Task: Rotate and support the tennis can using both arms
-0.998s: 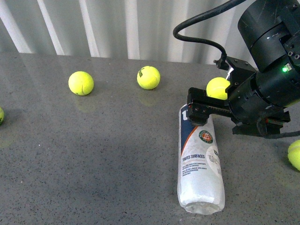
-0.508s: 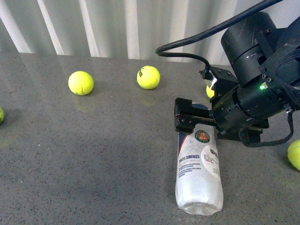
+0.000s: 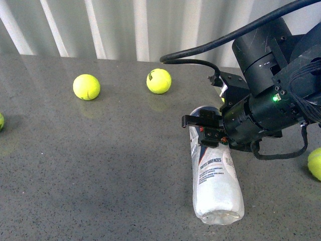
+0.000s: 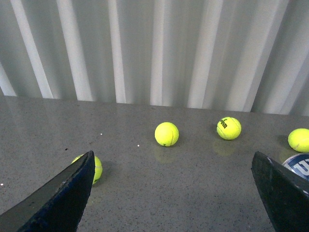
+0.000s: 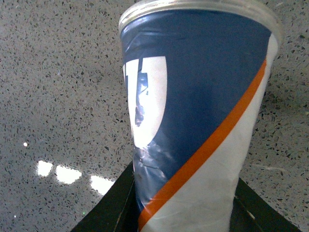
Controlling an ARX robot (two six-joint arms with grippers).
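Observation:
The tennis can lies on the grey table, its label turned up and its clear end nearest me. My right gripper is shut on the tennis can near its far end. In the right wrist view the navy label with the white W and orange stripe fills the frame, with black fingers on either side of it. My left gripper is open over bare table with nothing between its fingertips. The can's end peeks in at the edge of that view. The left arm is out of the front view.
Yellow tennis balls rest near the back of the table, one sits at the left edge and one at the right edge. The left wrist view shows several balls and a corrugated white wall behind.
My right arm has come down and to the left, and its gripper has closed on the can's far end. The can has swung slightly, its near end shifting right.

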